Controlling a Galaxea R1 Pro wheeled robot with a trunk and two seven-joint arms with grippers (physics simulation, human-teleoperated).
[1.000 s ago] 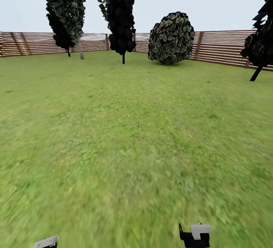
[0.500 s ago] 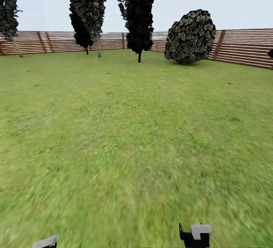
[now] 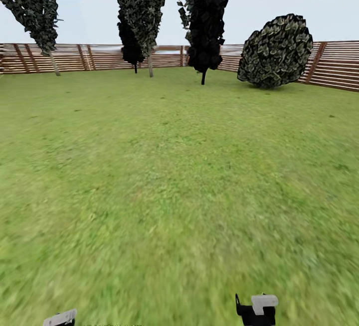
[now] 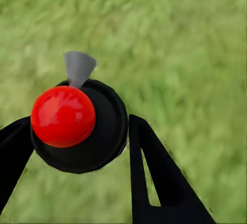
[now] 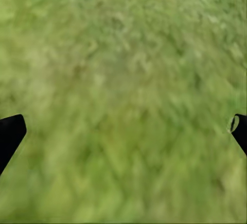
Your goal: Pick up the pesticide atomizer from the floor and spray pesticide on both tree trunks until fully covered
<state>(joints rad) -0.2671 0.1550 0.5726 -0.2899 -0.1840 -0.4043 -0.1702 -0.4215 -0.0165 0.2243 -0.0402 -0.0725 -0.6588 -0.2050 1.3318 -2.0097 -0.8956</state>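
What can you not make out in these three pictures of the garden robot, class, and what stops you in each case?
- Head view: both hands, left hand and right hand, are cut off by the bottom edge.
- Left wrist view: the atomizer shows its top end-on; its body is hidden behind it.
- Right wrist view: the finger tips sit at the edges; the lawn is blurred.

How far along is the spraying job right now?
Pickup looks done: the left end effector holds the atomizer, red top showing. In hand: crossing the lawn; a tree stands far off by the fence. Left: spraying both trunks. Right end effector is open.
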